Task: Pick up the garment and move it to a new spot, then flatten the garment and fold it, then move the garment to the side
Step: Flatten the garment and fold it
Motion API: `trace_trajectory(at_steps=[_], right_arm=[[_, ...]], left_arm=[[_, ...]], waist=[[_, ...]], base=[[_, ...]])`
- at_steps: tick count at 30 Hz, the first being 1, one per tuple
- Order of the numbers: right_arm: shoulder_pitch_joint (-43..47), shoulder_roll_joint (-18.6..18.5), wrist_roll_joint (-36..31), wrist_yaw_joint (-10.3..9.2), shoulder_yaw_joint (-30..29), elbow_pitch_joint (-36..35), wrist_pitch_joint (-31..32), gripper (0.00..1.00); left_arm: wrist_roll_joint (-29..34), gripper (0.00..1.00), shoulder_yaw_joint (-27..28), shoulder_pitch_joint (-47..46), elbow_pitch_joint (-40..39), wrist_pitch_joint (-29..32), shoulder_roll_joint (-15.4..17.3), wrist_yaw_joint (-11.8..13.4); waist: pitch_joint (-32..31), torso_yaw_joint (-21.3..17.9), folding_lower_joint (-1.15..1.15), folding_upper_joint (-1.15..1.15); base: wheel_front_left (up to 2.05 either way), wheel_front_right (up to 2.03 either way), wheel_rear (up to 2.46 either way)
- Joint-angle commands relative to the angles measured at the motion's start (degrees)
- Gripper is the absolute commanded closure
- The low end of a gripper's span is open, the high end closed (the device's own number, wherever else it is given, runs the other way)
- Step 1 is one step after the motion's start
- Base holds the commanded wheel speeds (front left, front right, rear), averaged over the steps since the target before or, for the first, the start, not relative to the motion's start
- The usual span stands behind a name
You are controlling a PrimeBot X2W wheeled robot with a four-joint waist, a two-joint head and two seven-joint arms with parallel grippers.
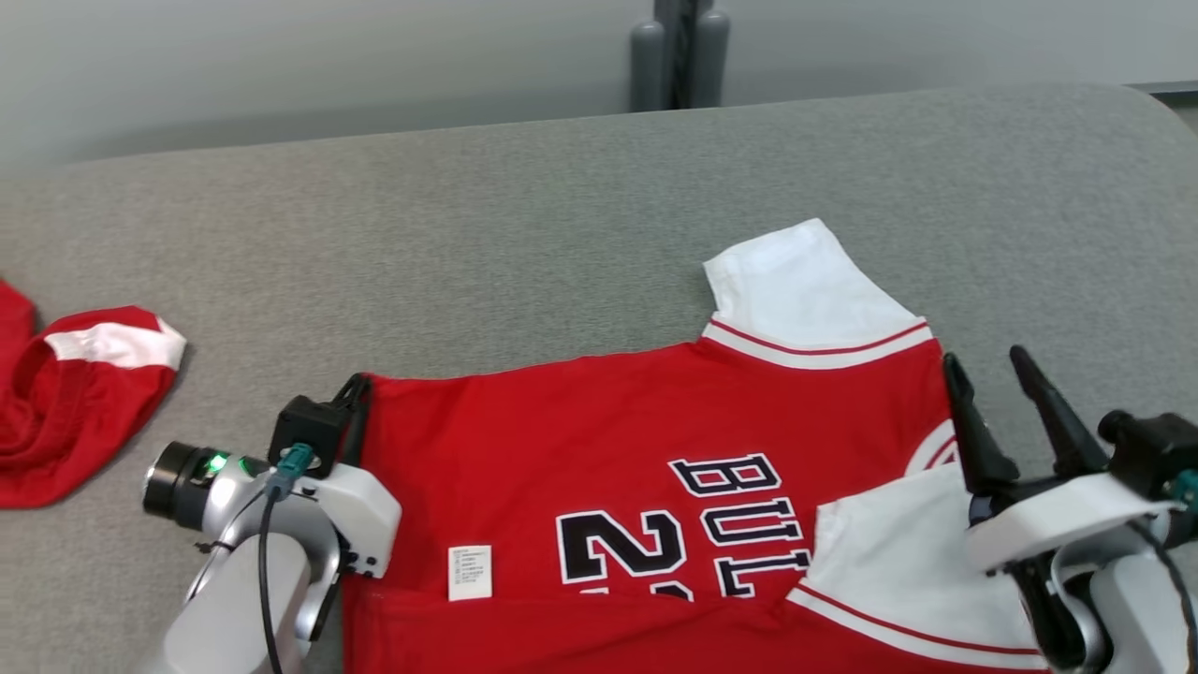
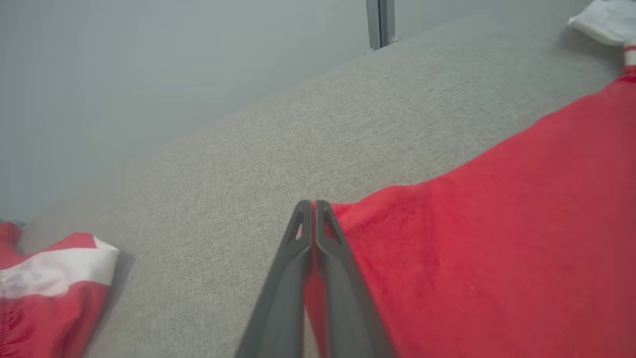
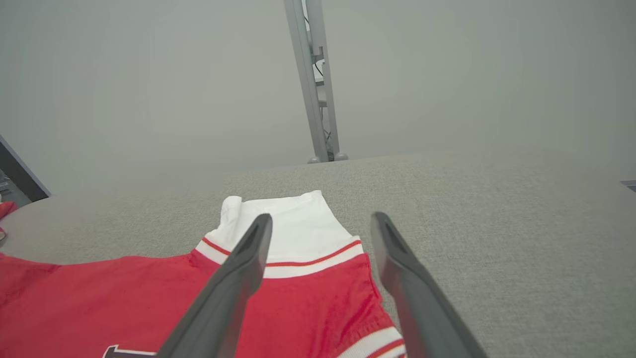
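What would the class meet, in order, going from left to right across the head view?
crumpled red and white garment → left gripper → red jersey → right gripper

The red jersey (image 1: 608,440) with white sleeves and black lettering lies partly folded on the grey table (image 1: 468,234).

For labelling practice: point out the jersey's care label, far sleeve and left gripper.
care label (image 1: 469,572), head view, tag's middle.
far sleeve (image 1: 800,290), head view, white cloth's middle.
left gripper (image 2: 313,205), left wrist view, between fingertips.
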Motion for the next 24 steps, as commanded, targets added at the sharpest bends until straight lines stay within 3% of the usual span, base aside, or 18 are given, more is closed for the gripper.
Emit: trace_trajectory(at_steps=[1,8,13,16,24], right_arm=[[-1.58,-0.21,-0.16,0.01,-1.29,1.04,0.9,0.0],[-9.09,-1.1,-0.26,0.01,-5.26,7.33,8.82,0.0],[-16.37,-1.17,3.2,0.01,-8.71,14.59,15.85,0.0],[-20.64,-3.63,2.38,0.0,-8.66,19.27,17.91,0.0],[-30.11,-5.85,2.96,0.01,-8.11,31.16,22.29,0.0]], left_arm=[[0.54,1.0,-0.3,0.48,-1.49,-0.86,0.06,-0.15],[2.25,1.0,-3.19,0.31,-6.48,-1.15,-1.22,-0.66],[2.91,1.0,-4.84,-0.65,-9.65,-1.16,-2.61,-0.96],[3.01,1.0,-5.54,-1.04,-10.99,-1.45,-3.61,-1.35],[3.98,1.0,-7.04,-2.26,-12.71,-2.53,-5.31,-1.46]], waist=[[-0.18,1.78,0.0,0.0],[1.15,7.38,0.0,0.0],[2.83,11.64,0.0,0.0],[4.33,13.96,0.0,0.0],[7.38,17.76,0.0,0.0]], base=[[0.0,0.0,0.0],[0.0,0.0,0.0],[0.0,0.0,0.0],[0.0,0.0,0.0],[0.0,0.0,0.0]])
